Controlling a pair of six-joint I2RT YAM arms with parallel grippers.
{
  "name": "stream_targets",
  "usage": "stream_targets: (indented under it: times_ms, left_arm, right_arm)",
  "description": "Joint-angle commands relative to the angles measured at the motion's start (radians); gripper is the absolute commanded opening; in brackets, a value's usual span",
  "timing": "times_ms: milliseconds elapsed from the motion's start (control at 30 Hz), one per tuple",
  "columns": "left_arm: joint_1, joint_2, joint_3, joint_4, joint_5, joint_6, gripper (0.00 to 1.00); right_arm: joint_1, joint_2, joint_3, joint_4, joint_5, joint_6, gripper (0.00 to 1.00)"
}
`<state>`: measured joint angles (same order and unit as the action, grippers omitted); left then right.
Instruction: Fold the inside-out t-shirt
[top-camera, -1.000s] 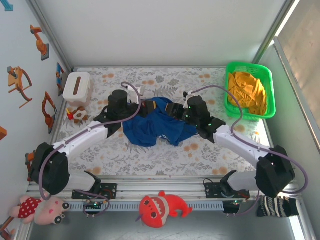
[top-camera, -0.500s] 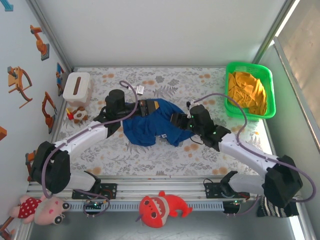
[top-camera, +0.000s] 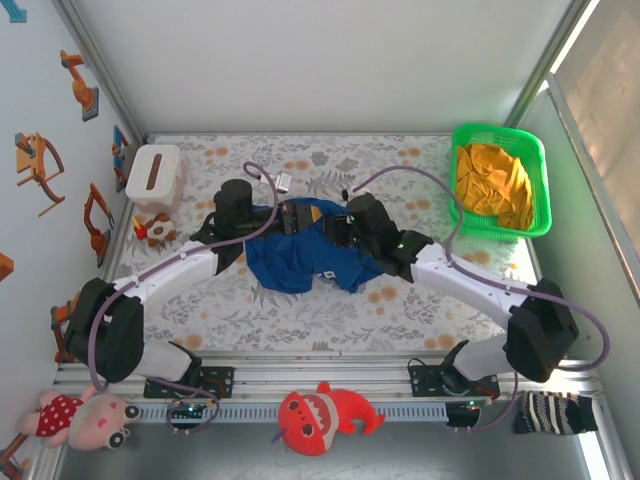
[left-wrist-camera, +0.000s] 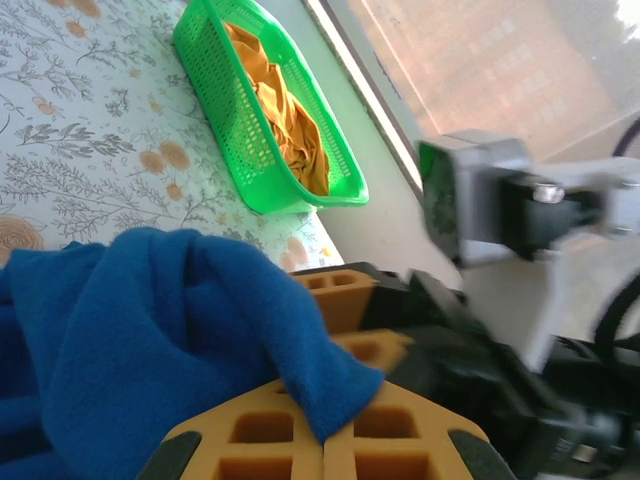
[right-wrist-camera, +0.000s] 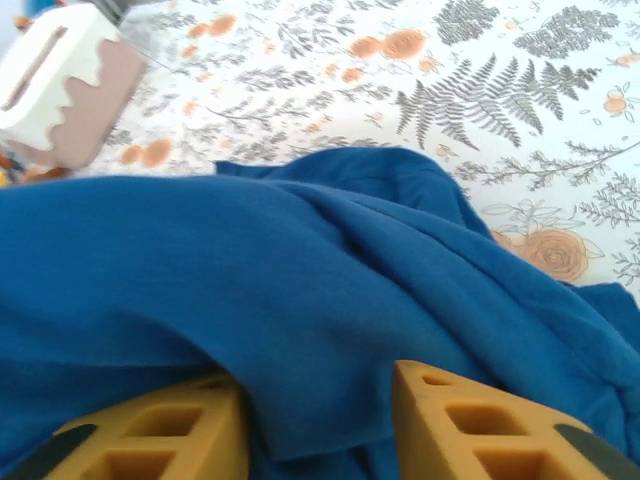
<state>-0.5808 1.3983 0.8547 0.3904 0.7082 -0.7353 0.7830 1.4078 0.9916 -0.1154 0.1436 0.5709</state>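
Observation:
The inside-out t-shirt (top-camera: 300, 252), royal blue, lies bunched in the middle of the floral table. My left gripper (top-camera: 290, 215) is at its far edge, shut on a blue fold (left-wrist-camera: 330, 385) that is pinched between its orange fingers (left-wrist-camera: 250, 440). My right gripper (top-camera: 335, 225) sits close beside it on the right; its orange fingers (left-wrist-camera: 345, 290) show in the left wrist view just beyond the pinched fold. In the right wrist view, my right gripper (right-wrist-camera: 318, 385) stands open, with a flap of the t-shirt (right-wrist-camera: 300, 300) lying between its fingers (right-wrist-camera: 470, 420).
A green basket (top-camera: 535, 190) holding an orange-yellow garment (top-camera: 492, 185) stands at the back right. A white tissue box (top-camera: 153, 172) and a small toy (top-camera: 155, 230) are at the back left. Plush toys lie along the near rail.
My right gripper is still at the shirt's far edge, close to the left gripper, and its jaws have narrowed. The left gripper has kept its grip and place.

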Motion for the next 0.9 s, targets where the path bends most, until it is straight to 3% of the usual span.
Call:
stream_targets:
  times_ms: [0,33,333,500,567,633,700,867]
  left_arm:
    - [0.009,-0.043,0.02,0.024,0.053,-0.026,0.0]
    - [0.014,-0.047,0.021,0.022,0.061,-0.027,0.0]
    - [0.181,0.03,-0.008,0.013,0.144,-0.023,0.0]
    - [0.194,0.149,0.032,0.038,0.169,-0.028,0.01]
    - [0.19,0.183,0.045,0.075,0.18,-0.055,0.12]
    - [0.18,0.201,0.049,0.119,0.184,-0.089,0.39]
    - [0.17,0.189,0.041,0.137,0.184,-0.101,0.56]
    - [0.162,0.066,-0.03,0.108,0.137,-0.083,0.7]
  right_arm:
    - [-0.05,0.042,0.006,0.026,-0.007,-0.025,0.11]
    - [-0.066,0.042,0.008,0.029,-0.043,-0.029,0.0]
    - [-0.086,-0.21,0.033,-0.093,-0.364,-0.098,0.0]
    - [-0.095,-0.308,0.008,0.021,-0.609,-0.077,0.0]
    - [-0.106,-0.307,-0.011,0.128,-0.705,-0.038,0.0]
    - [-0.123,-0.286,-0.024,0.203,-0.744,-0.013,0.0]
    - [-0.163,-0.259,-0.052,0.274,-0.753,0.038,0.0]
    - [-0.293,-0.204,-0.157,0.502,-0.776,0.215,0.0]
